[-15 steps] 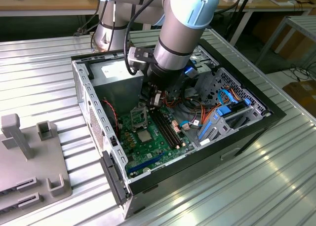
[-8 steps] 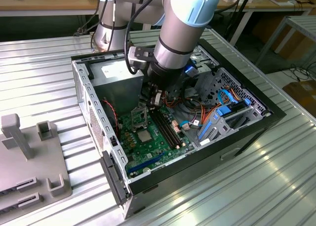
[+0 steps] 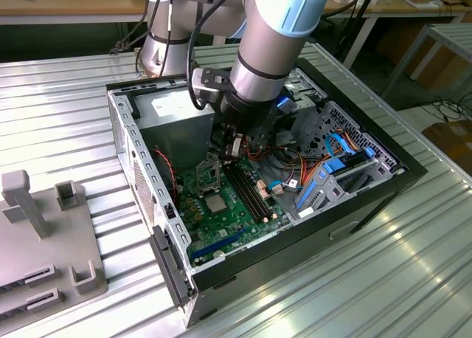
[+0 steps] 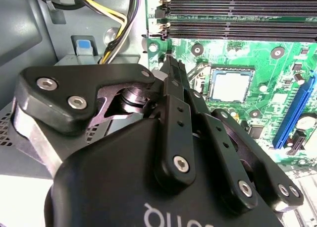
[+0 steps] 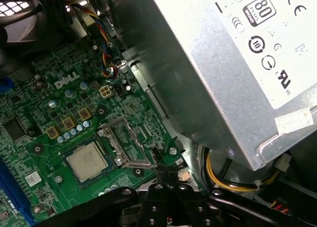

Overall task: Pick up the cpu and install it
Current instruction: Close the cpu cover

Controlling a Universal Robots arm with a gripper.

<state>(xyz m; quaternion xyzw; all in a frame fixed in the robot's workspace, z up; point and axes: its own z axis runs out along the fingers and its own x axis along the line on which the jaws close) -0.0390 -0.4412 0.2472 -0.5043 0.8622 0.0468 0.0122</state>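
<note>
The cpu [image 3: 216, 202], a small silver-grey square, lies flat in its socket on the green motherboard [image 3: 240, 221]. It appears in both wrist views [image 4: 230, 85] [image 5: 87, 161]. The hollow metal socket frame [image 5: 126, 143] stands swung open beside the cpu, toward the power supply. My gripper [image 3: 227, 149] hangs inside the computer case, just above that frame. Its fingers [image 4: 172, 81] are closed to a narrow point with nothing seen between them. The tip [image 5: 161, 170] sits at the frame's outer corner, a little off the cpu.
A grey power supply [image 5: 223, 63] with yellow and black cables [image 5: 233, 180] is close beside the gripper. Long black memory slots [image 4: 237, 9] run past the socket. Blue drive brackets [image 3: 335, 168] and loose wires fill the case's far side. Grey fixtures [image 3: 44, 235] stand at the exterior view's left.
</note>
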